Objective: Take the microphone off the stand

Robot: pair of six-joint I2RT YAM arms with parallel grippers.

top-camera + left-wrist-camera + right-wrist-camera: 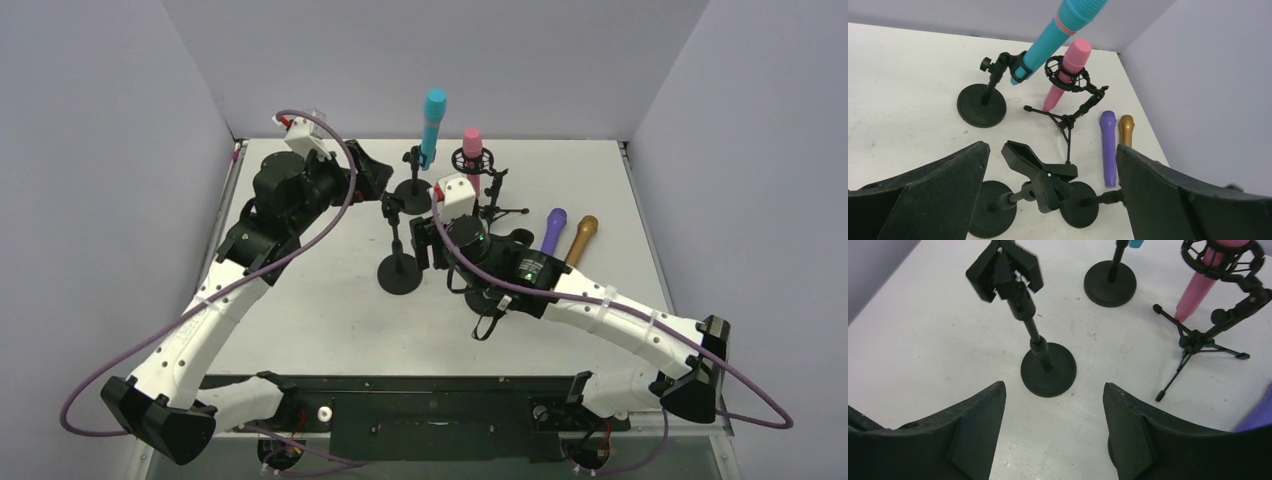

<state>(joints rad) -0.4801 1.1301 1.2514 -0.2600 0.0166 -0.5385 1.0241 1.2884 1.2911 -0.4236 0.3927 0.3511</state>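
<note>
White counter carries the blue microphone, clipped tilted in its stand, well beyond the left fingers, which gape wide and hold nothing. Right fingers stand partly apart, empty, facing a bare clip stand.

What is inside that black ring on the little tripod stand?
A pink microphone stands tilted through the black ring, head poking above, tail below near the tripod legs. The band of its body inside the ring is partly hidden.
</note>
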